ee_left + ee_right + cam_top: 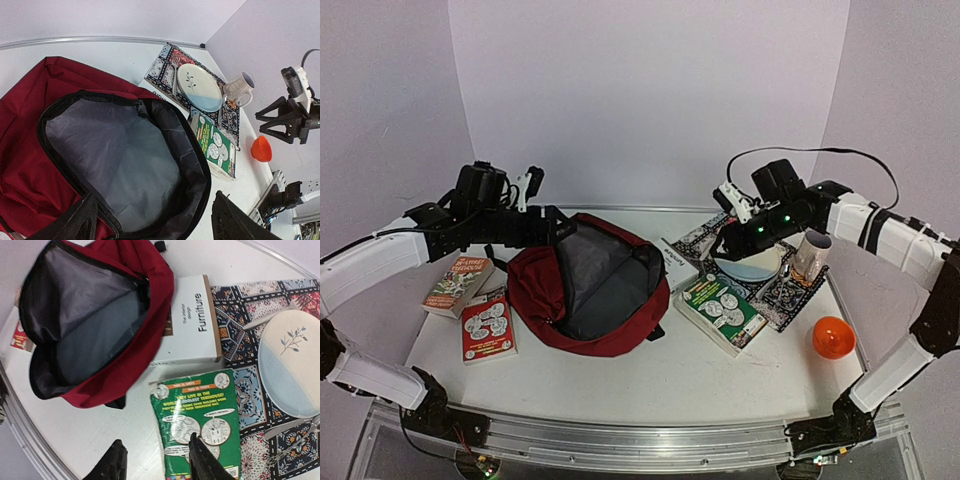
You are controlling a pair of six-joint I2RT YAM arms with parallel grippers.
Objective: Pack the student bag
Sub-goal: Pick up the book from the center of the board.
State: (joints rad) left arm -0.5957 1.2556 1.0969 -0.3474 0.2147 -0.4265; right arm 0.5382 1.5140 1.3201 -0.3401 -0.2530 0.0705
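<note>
From above, the student bag (590, 290), a dark red backpack, lies in the middle of the table (650, 400) with its main compartment unzipped and the grey lining showing. I see nothing inside it. Two paperbacks (472, 305) lie just left of the bag. To its right are a white book (678, 262), partly tucked under the bag's edge, and a green book (722, 310), with a patterned mat (780, 295) holding a plate (750, 265) and a mug (810, 255). An orange object (831, 337) sits well apart at the far right. My left gripper (528, 187) hangs above the bag's far left corner, and my right gripper (732, 200) hovers over the mat. The left wrist camera looks straight down into the bag's mouth. The lining appears bare, and the two black fingers stand wide apart at the bottom of the view, holding nothing. The right wrist camera shows its fingers apart and empty too, poised above the near left edge of the green book, with the white book beyond it touching the bag. I judge the packing as not yet begun: the bag is open and ready, but every book I can see is outside it. The green book looks like the likeliest first pick.
</note>
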